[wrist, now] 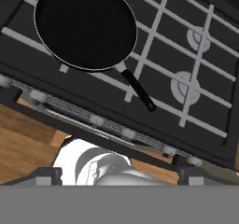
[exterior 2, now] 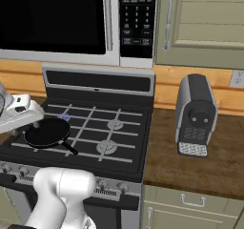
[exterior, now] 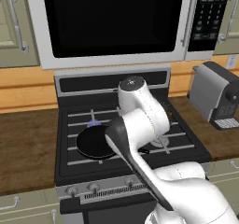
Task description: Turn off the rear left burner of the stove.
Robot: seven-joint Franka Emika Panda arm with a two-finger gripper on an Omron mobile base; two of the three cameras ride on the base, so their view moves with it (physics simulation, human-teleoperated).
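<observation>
The rear left burner of the stove shows a blue flame just behind the black frying pan; claw state apparently cannot be determined.

The white arm rises from the lower right of the left base view, folds at a dark elbow joint and leans forward, its round wrist cap topmost. In the right base view the hand juts in from the left edge, held level. In the hand view, two dark fingertips stand wide apart at the bottom corners
</observation>
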